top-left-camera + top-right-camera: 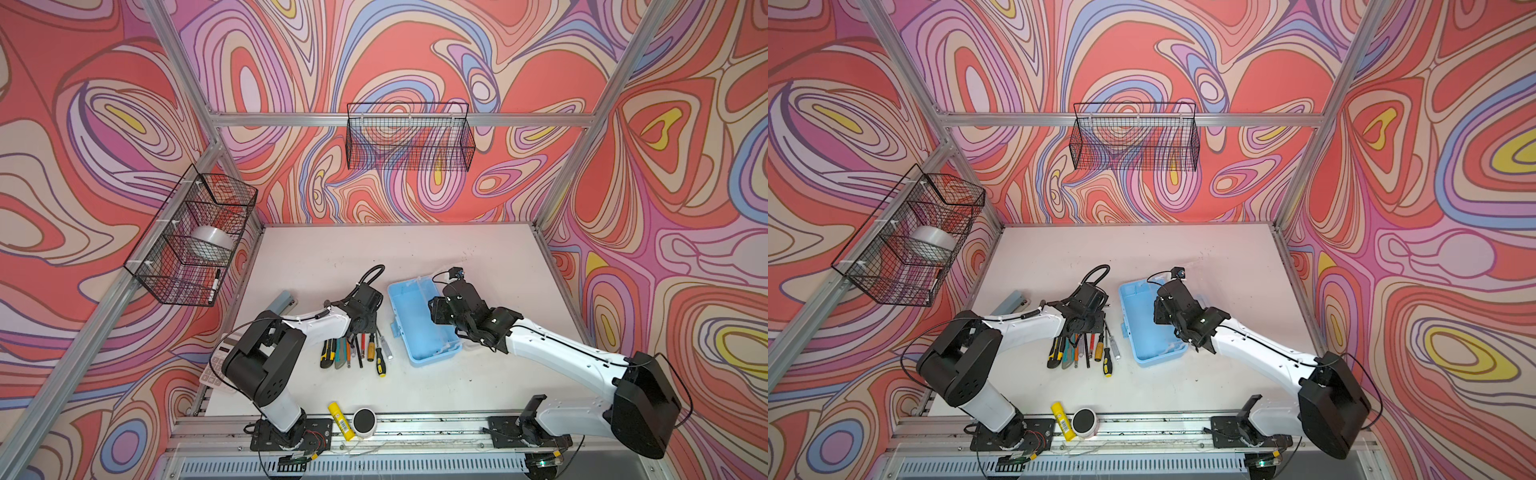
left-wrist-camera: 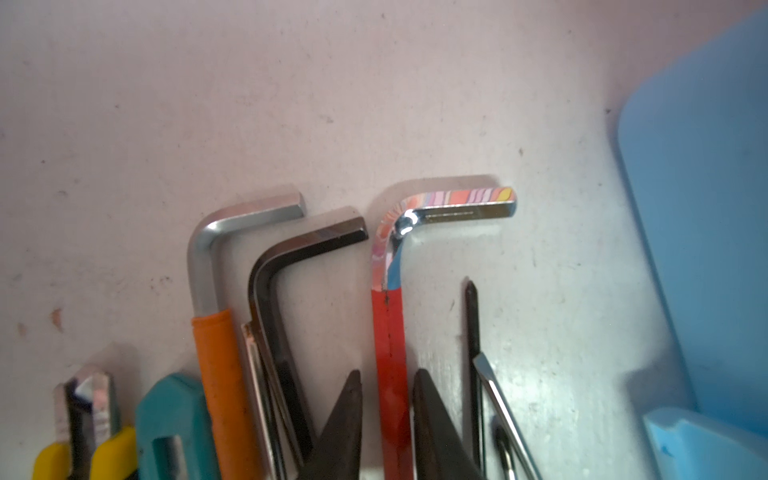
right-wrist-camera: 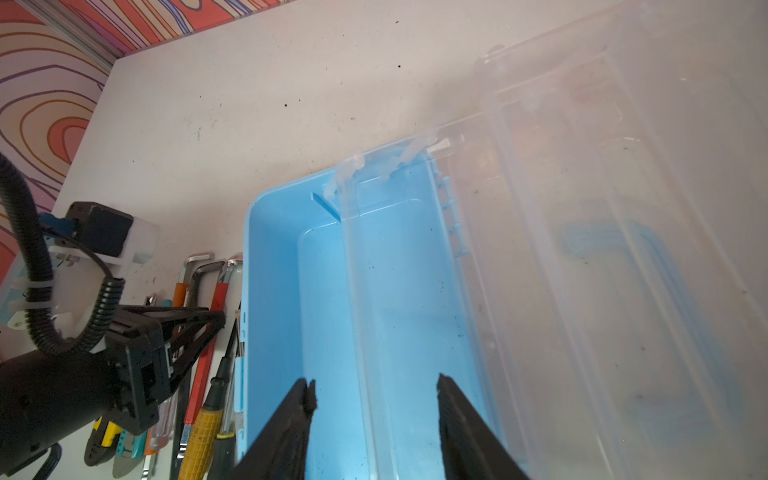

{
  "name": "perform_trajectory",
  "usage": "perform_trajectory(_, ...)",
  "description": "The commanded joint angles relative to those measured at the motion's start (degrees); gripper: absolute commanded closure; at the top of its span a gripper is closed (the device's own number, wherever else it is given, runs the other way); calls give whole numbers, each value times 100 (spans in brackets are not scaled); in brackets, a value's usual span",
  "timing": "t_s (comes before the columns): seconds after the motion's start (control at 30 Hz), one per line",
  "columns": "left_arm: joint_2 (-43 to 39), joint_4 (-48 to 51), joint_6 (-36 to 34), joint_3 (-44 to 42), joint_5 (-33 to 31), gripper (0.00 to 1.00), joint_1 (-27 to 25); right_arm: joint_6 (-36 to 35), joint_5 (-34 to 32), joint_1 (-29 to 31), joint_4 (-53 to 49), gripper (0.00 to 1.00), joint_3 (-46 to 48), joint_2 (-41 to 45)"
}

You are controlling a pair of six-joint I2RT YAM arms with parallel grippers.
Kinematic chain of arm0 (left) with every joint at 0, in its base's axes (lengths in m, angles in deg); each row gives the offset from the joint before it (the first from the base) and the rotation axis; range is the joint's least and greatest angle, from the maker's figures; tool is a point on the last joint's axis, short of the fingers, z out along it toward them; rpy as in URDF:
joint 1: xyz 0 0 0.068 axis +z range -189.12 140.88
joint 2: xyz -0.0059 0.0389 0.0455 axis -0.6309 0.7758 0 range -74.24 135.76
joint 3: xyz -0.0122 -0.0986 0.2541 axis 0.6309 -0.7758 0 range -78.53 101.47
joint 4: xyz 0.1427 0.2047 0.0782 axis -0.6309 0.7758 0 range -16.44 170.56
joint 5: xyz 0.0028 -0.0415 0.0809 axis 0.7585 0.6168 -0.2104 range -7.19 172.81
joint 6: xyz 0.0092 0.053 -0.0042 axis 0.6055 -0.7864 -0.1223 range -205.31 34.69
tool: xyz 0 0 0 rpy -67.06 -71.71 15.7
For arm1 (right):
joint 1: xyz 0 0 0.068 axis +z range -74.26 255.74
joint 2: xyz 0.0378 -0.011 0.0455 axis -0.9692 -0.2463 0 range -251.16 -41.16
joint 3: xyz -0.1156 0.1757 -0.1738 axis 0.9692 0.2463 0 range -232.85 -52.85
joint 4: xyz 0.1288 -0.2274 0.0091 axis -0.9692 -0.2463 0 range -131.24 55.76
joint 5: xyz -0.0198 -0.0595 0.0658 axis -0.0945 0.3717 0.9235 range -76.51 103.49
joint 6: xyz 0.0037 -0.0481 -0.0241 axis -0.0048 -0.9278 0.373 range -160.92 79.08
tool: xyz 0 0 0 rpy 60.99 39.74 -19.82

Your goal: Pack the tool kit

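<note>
Though hidden from above, your left pincer (image 2: 387, 376) straddles the red hex key (image 2: 388, 324), pinching or not you cannot tell; your right pincer (image 3: 374, 388) hangs spread above the open case (image 1: 415, 328) on the counter (image 1: 374, 253).

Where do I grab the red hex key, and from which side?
Grip the red hex key on its long sleeved shaft from straight above, with the fingers astride its width. It lies flat with narrow gaps on either side, and the bent bare end is short and shiny.

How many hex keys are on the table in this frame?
3, side by side: an orange-sleeved hex key, a black hex key beside it, and a red-sleeved hex key flanked by the left gripper. More may be hidden.
</note>
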State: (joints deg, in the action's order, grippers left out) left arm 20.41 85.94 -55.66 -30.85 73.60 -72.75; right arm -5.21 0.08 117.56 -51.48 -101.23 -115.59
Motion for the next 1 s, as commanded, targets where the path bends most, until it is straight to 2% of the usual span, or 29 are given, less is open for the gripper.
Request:
perform_trajectory(0.0, 168, 133, 59, 74, -16, 82, 23, 44, -105, 36, 44, 49, 82, -60)
perform_trajectory(0.17, 176, 156, 65, 100, -37, 88, 31, 28, -127, 36, 71, 49, 62, -99)
perform_trajectory(0.27, 174, 185, 63, 148, -69, 100, 32, 20, -155, 33, 66, 49, 55, -127)
perform_trajectory(0.43, 66, 238, 41, 306, -146, 100, 32, 22, -223, 36, 65, 49, 37, -151)
perform_trajectory(0.6, -679, 194, 232, 358, -80, 100, 32, 55, -174, 35, 185, 49, 27, -121)
perform_trajectory(0.73, -1459, 214, 724, 284, -202, 100, 32, 117, -217, 27, 183, 49, -8, -54)
perform_trajectory(0.8, -1778, -52, 1155, 141, 11, 100, -39, 141, -301, 23, 177, 49, -20, 2)
perform_trajectory(0.87, -1951, -371, 1610, 14, 70, 100, -227, 132, -334, 3, 168, 49, -62, 49)
perform_trajectory(0.97, -2016, -783, 2405, -123, -193, 100, -598, 104, -336, -34, 155, 49, -127, 61)
